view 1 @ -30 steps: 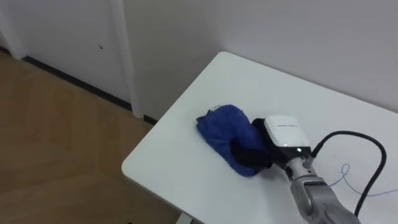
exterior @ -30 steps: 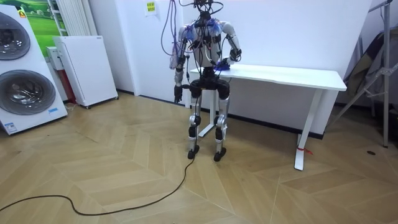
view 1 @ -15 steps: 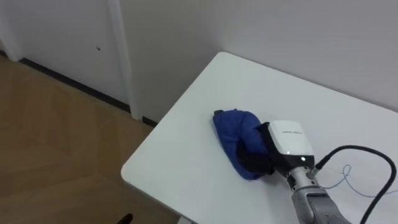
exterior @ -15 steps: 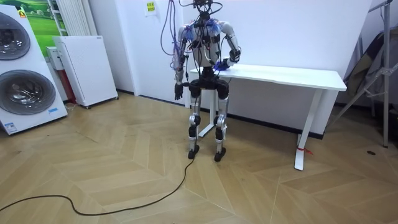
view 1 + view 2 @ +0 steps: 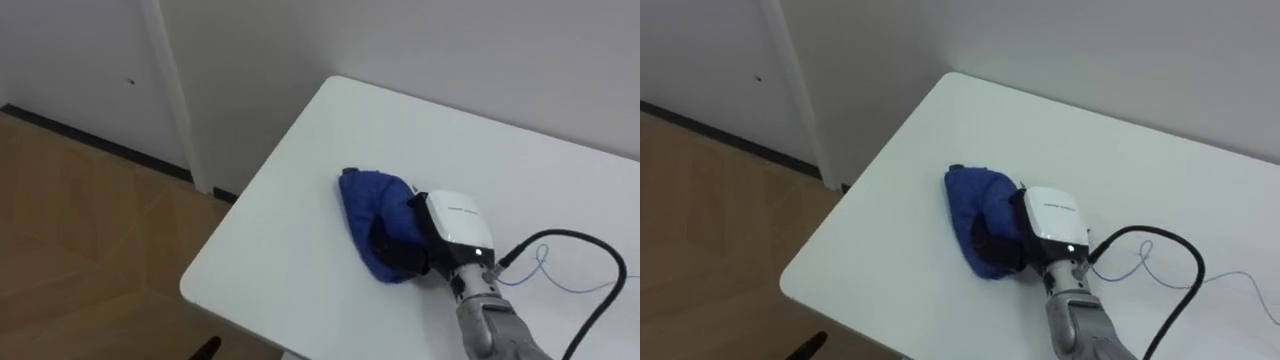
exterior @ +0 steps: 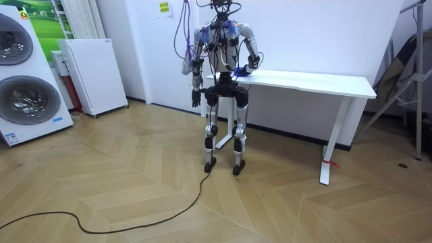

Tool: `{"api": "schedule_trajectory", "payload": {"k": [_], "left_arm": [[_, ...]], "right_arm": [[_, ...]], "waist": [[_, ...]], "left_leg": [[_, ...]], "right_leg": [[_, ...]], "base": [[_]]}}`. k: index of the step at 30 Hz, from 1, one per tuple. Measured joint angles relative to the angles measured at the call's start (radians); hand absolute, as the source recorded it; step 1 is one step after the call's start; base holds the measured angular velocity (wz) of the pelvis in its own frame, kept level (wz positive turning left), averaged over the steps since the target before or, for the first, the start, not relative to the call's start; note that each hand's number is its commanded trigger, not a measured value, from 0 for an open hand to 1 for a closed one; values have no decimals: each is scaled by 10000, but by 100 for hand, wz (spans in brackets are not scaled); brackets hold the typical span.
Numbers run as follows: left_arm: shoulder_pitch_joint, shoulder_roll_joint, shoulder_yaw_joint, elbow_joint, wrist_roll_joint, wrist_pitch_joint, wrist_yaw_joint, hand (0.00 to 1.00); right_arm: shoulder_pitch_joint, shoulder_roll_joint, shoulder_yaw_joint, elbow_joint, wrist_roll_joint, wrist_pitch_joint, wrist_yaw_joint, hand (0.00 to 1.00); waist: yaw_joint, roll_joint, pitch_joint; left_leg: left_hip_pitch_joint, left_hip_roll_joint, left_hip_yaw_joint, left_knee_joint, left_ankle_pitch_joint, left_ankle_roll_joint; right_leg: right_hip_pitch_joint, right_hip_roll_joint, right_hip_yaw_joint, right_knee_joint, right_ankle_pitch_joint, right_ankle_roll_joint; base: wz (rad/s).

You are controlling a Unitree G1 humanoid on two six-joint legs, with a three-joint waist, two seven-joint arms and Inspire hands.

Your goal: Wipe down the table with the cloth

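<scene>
Lying under right hand [image 5: 452,222], blue cloth [image 5: 366,197] on table [image 5: 290,240]

**Hand half lost in the cloth**

The front of the right hand [image 5: 447,228] is sunk into the blue cloth [image 5: 372,200], and its grip is closed. The table [image 5: 290,230] is cut off by the right and bottom edges of the eye views. In the room view the left hand [image 6: 196,100] hangs at the robot's side, too small to make out. The washing machine [image 6: 23,88] is clipped by that view's left edge.
</scene>
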Motion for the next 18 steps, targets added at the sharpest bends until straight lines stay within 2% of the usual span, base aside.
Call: {"api": "schedule_trajectory", "payload": {"k": [3, 4, 5, 6, 8, 11, 13, 16, 18], "left_arm": [[137, 75, 896, 465, 645, 15, 139, 0], [328, 197, 1354, 578, 825, 166, 259, 0], [598, 297, 1853, 582, 1117, 359, 430, 0], [735, 338, 2071, 581, 1218, 434, 490, 0], [1096, 402, 2700, 581, 1213, 591, 529, 0], [1142, 449, 2816, 567, 1165, 591, 528, 0], [1121, 443, 2780, 484, 1118, 503, 486, 0], [1035, 424, 2384, 383, 1102, 468, 472, 0], [909, 345, 2175, 385, 1082, 468, 472, 0]], "right_arm": [[959, -25, -1431, 414, 684, -598, -665, 100], [1378, -26, -2151, 564, 916, -620, -966, 100], [1748, -54, -2990, 828, 1101, -633, -1218, 100], [1874, -107, -3359, 1026, 1278, -649, -1328, 100], [2060, -486, -4554, 1974, 1936, -712, -1514, 100], [2044, -813, -5149, 2744, 2417, -718, -1527, 100], [2043, -949, -5343, 3175, 2610, -714, -1520, 100], [2012, -950, -5330, 3270, 2597, -687, -1518, 100], [1783, -872, -5249, 3352, 2402, -513, -1505, 100]], "waist": [[-280, -49, -31], [-513, -134, -90], [-681, -212, -96], [-734, -236, -102], [-835, -261, -116], [-1058, -261, -119], [-1069, -271, -159], [-1097, -265, -158], [-1074, -251, -155]], "left_leg": [[55, -34, 407, 28, 34, 50], [80, -50, 452, 29, 34, 51], [108, -58, 483, 30, 34, 51], [119, -54, 534, 31, 34, 51], [179, -33, 851, 48, 26, 64], [147, -11, 874, 79, -29, 147], [203, 21, 914, 93, -71, 141], [192, 41, 944, 212, -107, 120], [191, 64, 993, 257, -116, 103]], "right_leg": [[149, -61, 154, -60, -4, 7], [246, -86, 163, -139, -5, 13], [302, -106, 147, -160, -6, 19], [306, -111, 157, -144, -6, 19], [304, -140, 235, -121, 15, 54], [303, -145, 239, -25, 2, 95], [315, -127, 471, 46, -7, 116], [295, -98, 598, 147, 3, 131], [255, -88, 583, 205, 7, 124]], "base": [[17], [19], [11], [-4], [-19], [-2], [-9], [-11], [-9]]}}
